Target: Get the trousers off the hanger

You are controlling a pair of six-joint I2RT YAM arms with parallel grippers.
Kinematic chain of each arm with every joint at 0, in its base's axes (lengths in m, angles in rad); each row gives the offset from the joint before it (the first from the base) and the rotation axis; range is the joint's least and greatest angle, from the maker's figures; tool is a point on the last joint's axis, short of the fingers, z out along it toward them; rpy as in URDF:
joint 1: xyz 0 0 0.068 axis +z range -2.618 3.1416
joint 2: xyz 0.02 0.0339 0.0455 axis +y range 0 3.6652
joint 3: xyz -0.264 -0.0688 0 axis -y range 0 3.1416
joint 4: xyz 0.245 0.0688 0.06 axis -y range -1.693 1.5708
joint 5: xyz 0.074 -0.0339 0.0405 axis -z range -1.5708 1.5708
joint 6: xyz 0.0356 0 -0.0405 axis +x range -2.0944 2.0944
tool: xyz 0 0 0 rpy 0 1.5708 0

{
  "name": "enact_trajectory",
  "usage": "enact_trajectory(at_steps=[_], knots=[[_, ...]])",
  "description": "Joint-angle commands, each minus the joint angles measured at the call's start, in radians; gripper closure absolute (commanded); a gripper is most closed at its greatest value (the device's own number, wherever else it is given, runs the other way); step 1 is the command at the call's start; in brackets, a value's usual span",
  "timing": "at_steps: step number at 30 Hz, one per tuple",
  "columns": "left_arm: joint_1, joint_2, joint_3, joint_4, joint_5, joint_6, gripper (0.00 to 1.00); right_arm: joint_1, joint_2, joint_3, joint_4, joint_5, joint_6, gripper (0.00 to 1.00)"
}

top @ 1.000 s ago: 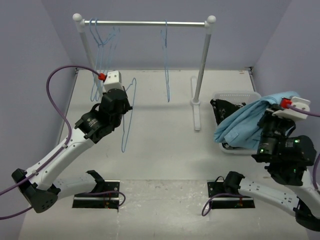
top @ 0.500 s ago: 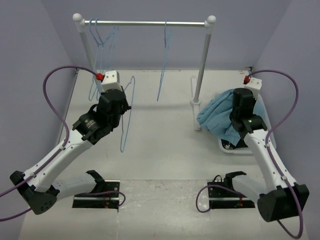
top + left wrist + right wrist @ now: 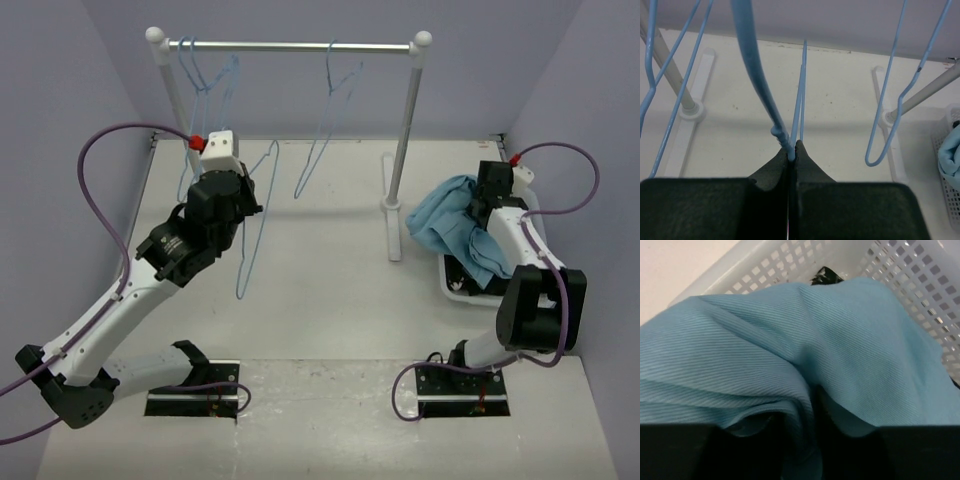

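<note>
My left gripper (image 3: 243,212) is shut on the twisted neck of a thin pale-blue hanger (image 3: 252,230) and holds it bare above the table, left of centre. In the left wrist view the jaws (image 3: 790,150) pinch the hanger's wire (image 3: 756,75). The sky-blue trousers (image 3: 452,215) lie bunched over the left rim of the white basket (image 3: 455,285) at the right. My right gripper (image 3: 488,205) is above the basket and partly open and opening, with the trousers between its fingers. In the right wrist view the cloth (image 3: 770,340) hangs between the dark fingertips at the bottom.
A clothes rack with a metal rail (image 3: 300,45) stands at the back, its right post (image 3: 404,130) on a foot (image 3: 392,215) near the basket. Several empty hangers (image 3: 205,90) hang at the rail's left; one more hanger (image 3: 325,130) hangs mid-rail, tilted. The basket's wall (image 3: 920,275) lies ahead of my right gripper.
My right arm moved left and down to the basket, carrying the trousers over its left rim. The mid-rail hanger swung left. My left arm rose slightly.
</note>
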Motion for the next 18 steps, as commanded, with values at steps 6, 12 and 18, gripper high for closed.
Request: enact_trajectory(at_steps=[6, 12, 18], knots=[[0.001, 0.004, 0.107, 0.082, 0.104, 0.069, 1.00, -0.029, 0.108, 0.042, -0.181, 0.015, 0.049, 0.44], [0.001, -0.007, 0.124, 0.099, 0.123, 0.077, 1.00, -0.020, -0.106, 0.045, -0.169, -0.039, -0.023, 0.08], [0.001, -0.004, 0.115, 0.123, 0.120, 0.094, 1.00, 0.126, -0.246, 0.114, -0.234, -0.012, -0.115, 0.01]])
